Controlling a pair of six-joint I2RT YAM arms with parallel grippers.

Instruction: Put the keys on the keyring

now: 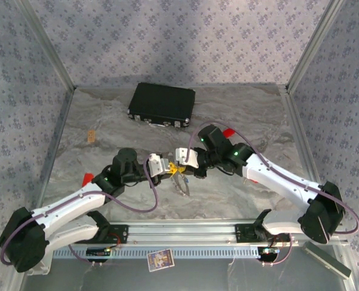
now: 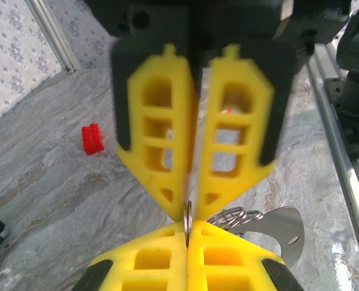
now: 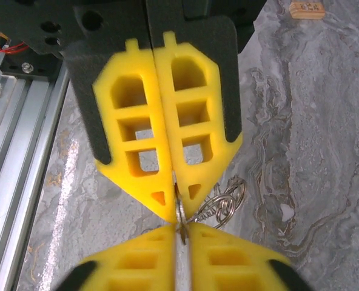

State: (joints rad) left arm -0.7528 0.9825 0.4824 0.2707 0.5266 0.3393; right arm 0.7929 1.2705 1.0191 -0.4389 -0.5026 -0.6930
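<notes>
As the left arm [image 1: 76, 203] and right arm [image 1: 276, 176] meet over the middle of the grey marbled table [image 1: 240, 109], a black case [image 1: 161, 105] lies flat at the far side and a red block [image 1: 87, 178] sits near the left arm. The left gripper [image 2: 188, 207] and right gripper [image 3: 178, 209] face tip to tip, the left with its yellow fingers pressed together on the keyring [image 2: 188, 219], the right with its fingers slightly apart. A flat silver metal tab [image 2: 285, 233], key or not I cannot tell, hangs just beside the tips. Seen from overhead, its long axis slants toward the arms' bases. The keyring stands upright, edge-on to both wrist cameras, with coiled wire loops [image 3: 225, 203] dangling beside it.
</notes>
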